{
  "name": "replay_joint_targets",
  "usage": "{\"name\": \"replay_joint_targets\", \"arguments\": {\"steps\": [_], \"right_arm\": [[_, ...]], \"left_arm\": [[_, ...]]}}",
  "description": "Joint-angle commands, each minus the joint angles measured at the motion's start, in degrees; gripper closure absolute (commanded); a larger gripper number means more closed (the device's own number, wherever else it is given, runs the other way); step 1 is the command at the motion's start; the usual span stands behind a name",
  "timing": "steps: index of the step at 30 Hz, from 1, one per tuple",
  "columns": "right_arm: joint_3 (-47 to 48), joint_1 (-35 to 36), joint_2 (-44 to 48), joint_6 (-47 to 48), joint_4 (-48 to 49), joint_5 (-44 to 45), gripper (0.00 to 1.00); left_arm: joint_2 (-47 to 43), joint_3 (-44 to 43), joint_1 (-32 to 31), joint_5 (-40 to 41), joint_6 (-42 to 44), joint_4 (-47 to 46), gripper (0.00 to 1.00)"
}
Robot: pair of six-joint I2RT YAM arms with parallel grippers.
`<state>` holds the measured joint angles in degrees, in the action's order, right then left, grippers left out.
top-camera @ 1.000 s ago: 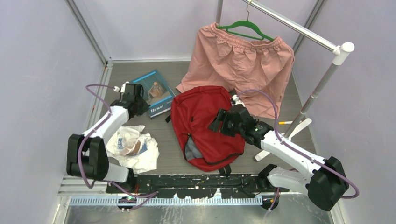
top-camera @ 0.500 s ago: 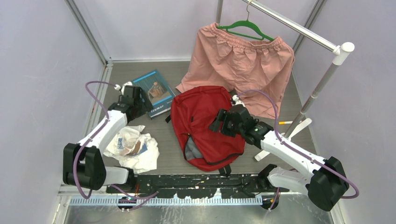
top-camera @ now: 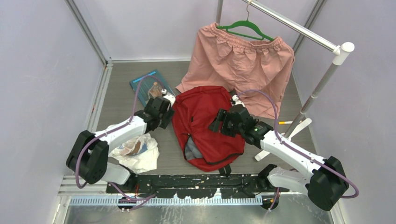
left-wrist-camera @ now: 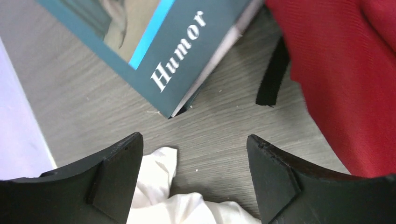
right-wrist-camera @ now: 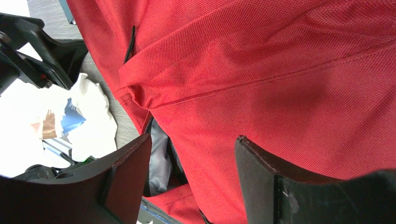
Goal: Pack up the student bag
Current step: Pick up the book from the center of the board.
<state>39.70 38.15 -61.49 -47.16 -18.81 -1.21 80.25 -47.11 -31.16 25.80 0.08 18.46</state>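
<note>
Left wrist view: L gripper [left-wrist-camera: 194,139] has its jaws spread wide w/ nothing btwn them, over bare table [left-wrist-camera: 84,107]. Just ahead of the fingertips is the corner of a teal book [left-wrist-camera: 154,51], "Humor" on the cover, lying flat. A black strap [left-wrist-camera: 273,74] lies on the table btwn book and bag [left-wrist-camera: 345,79]. The bag's red edge runs close beside one finger. A white plastic bag [left-wrist-camera: 163,205] is crumpled by the other finger; can't tell if they touch.

Right wrist view: R gripper [right-wrist-camera: 194,140] is also open, jaws apart w/ nothing pinched, poised over the bag's red top panel. Can't tell if it contacts the fabric. Past the fingers the bag mouth gapes, grey lining [right-wrist-camera: 161,163] showing.

Top view: bag lies flat mid-table, mouth toward the arm bases, partly open. L arm [top-camera: 121,133] reaches across the plastic bag into the gap btwn book and bag. R arm [top-camera: 285,149] bends over the bag's middle. Book sits on the far side of the L wrist, partly hidden by it, outside the bag. Plastic bag is near the L base, w/ printed stuff inside. Pink shorts [top-camera: 243,65] on a green hanger [top-camera: 245,30] hang from a rail [top-camera: 299,25] behind the bag, hem right by the bag's far edge.
</note>
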Motion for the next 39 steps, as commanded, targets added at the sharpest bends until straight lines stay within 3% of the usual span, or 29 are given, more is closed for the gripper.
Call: {"name": "replay_joint_targets", "arguments": {"steps": [1, 9, 17, 21, 29, 33, 39], "right_arm": [[1.32, 0.19, 1.5, -0.42, 1.8, 0.26, 0.29], [1.01, 0.21, 1.76, -0.4, 1.49, 0.05, 0.29], [0.6, 0.17, 2.7, -0.3, 0.71, 0.42, 0.29], [0.61, 0.2, 2.8, -0.42, 0.47, 0.47, 0.29], [0.46, 0.22, 2.98, -0.49, 0.26, 0.99, 0.29], [0.62, 0.17, 2.62, -0.56, 0.67, 0.78, 0.29], [1.67, 0.19, 1.99, -0.22, 0.58, 0.27, 0.29]], "left_arm": [[0.69, 1.22, -2.33, 2.25, 20.06, -9.41, 0.18], [9.18, 1.73, -2.33, 5.23, 36.09, -17.95, 0.16], [16.67, 3.62, -1.52, 6.14, 38.27, -26.62, 0.18], [20.07, 3.49, -0.59, 7.41, 39.73, -30.74, 0.3], [20.85, 3.67, -0.04, 7.95, 38.52, -31.55, 0.72], [18.26, 3.57, 0.13, 10.05, 37.88, -31.43, 0.99], [11.28, 0.91, 0.29, 15.15, 35.73, -25.95, 1.0]]}}
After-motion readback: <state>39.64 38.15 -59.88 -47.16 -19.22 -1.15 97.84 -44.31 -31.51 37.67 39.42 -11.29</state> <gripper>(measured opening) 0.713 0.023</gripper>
